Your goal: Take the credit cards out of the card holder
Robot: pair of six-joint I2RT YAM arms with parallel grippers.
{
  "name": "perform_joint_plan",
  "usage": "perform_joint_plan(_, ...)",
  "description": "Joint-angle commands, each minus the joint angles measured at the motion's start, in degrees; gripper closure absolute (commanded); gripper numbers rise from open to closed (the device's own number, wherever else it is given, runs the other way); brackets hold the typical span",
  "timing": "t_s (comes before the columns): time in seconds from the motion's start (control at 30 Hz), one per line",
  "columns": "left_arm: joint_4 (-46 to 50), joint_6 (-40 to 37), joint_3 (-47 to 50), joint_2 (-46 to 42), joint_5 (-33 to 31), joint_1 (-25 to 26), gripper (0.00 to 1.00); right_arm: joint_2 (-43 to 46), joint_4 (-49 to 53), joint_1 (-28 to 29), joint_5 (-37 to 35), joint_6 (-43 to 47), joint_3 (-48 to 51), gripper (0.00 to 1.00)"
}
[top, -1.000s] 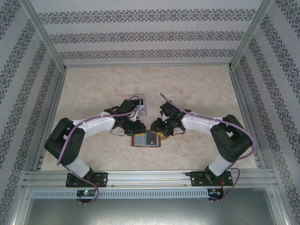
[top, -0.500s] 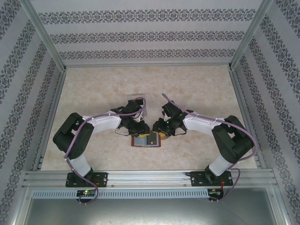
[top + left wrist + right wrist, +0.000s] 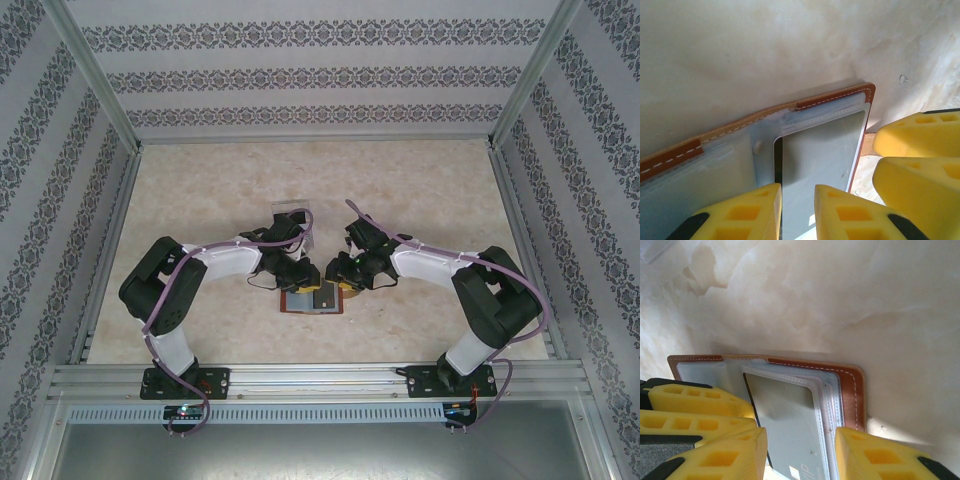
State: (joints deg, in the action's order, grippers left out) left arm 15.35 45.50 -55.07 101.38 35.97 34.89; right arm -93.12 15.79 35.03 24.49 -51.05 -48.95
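**Top external, then each wrist: all set for a pull**

Top external: we see the card holder lying open and flat on the table, between the two arms. A dark credit card sits in the half nearer the right arm. The left gripper and the right gripper lean in from both sides and almost meet over the holder. We think one is there to stop the holder sliding while the other tugs. A clear tray waits just behind the left arm, maybe for the cards.

Left wrist: the yellow fingers are only a little apart. They stand over the long edge of the card, above the grey inside of the holder. We see nothing pinched between them.

Right wrist: these fingers are wider apart, one on each side of the card, which lies flat under the gap. They grip nothing that we can see. We cannot tell if the tips touch it. Our guess is that the card is tucked in a slot, so it must slide out sideways.
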Motion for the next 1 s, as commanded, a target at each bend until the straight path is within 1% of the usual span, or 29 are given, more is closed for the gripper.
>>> perform_joint_plan(0.0,0.2,-0.6,-0.8,0.6,-0.4,0.6,0.76,0.2,-0.7,0.3,0.4,0.1,0.1,0.59)
perform_joint_plan(0.1,1.3,-1.2,-1.1,0.5,-1.0,0.6,0.76,0.4,-0.8,0.4,0.5,0.0,0.1,0.6)
perform_joint_plan(0.23,4.5,-2.9,-1.8,0.3,-3.6,0.7,0.76,0.6,-0.9,0.5,0.5,-0.1,0.0,0.6)
perform_joint_plan(0.37,7.4,-4.4,-2.8,0.1,-5.1,0.8,0.76,1.1,2.0,1.1,-2.3,1.0,-1.1,0.6)
perform_joint_plan(0.57,10.6,-5.8,-4.0,-1.1,-6.9,1.1,0.76,1.4,0.6,1.4,-0.6,0.4,-1.2,0.6)
perform_joint_plan(0.83,10.8,-5.5,-4.3,-3.0,-7.2,1.1,0.76,0.3,-1.8,2.1,1.1,-0.5,-1.6,0.61)
perform_joint_plan(0.97,6.5,-3.7,-3.3,-3.7,-4.4,1.1,0.72,-1.0,-2.6,2.5,1.9,-0.5,-2.1,0.61)
